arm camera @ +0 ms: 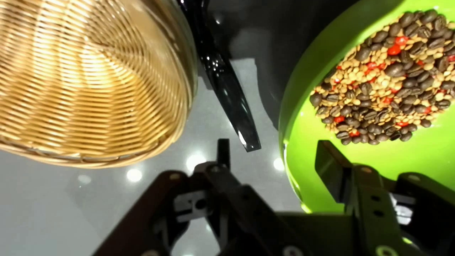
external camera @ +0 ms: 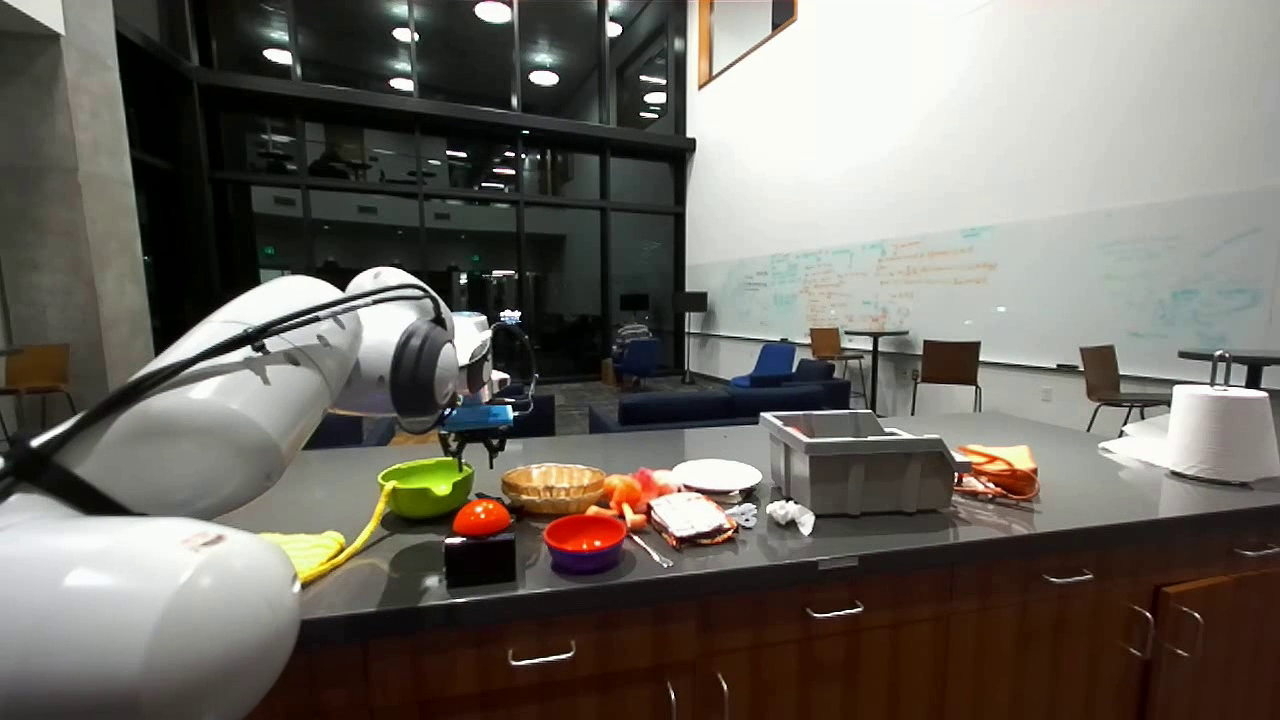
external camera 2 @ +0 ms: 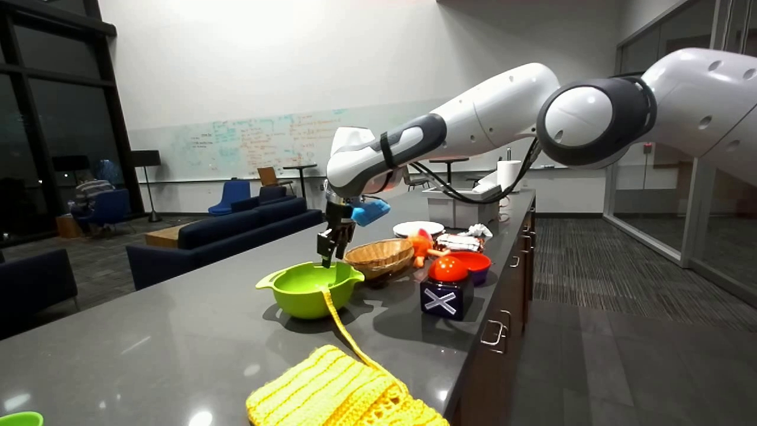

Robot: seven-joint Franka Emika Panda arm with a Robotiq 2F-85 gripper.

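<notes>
Looks down into a green bowl (external camera 2: 307,305), upright on the glossy grey table (external camera 2: 195,349), at dark beans (arm camera: 394,69), pale grains (arm camera: 343,75) and red bits (arm camera: 394,49). Runs lengthwise from handle (external camera 2: 269,280) to spout (external camera 2: 357,276), roughly across the table, pointing the spout toward the drawer-side edge. Hangs above with the pincer (arm camera: 275,156) spread apart and one fingertip (arm camera: 330,170) over the bowl's inside; cannot tell whether touching the rim. Leads alongside, past a black handle (arm camera: 231,99) slanting between bowl and wicker basket (arm camera: 153,106), to a dark cube (external camera: 480,562) topped with an orange dome (external camera 2: 447,269), a red-and-purple bowl (external camera: 586,560), and a yellow knitted piece (external camera 2: 337,390) with a strap (external camera 2: 340,325) to the green rim. Ends in a room with dark windows (external camera: 360,240), blue sofas (external camera 2: 254,228) and a written-on whiteboard (external camera: 900,285).
</notes>
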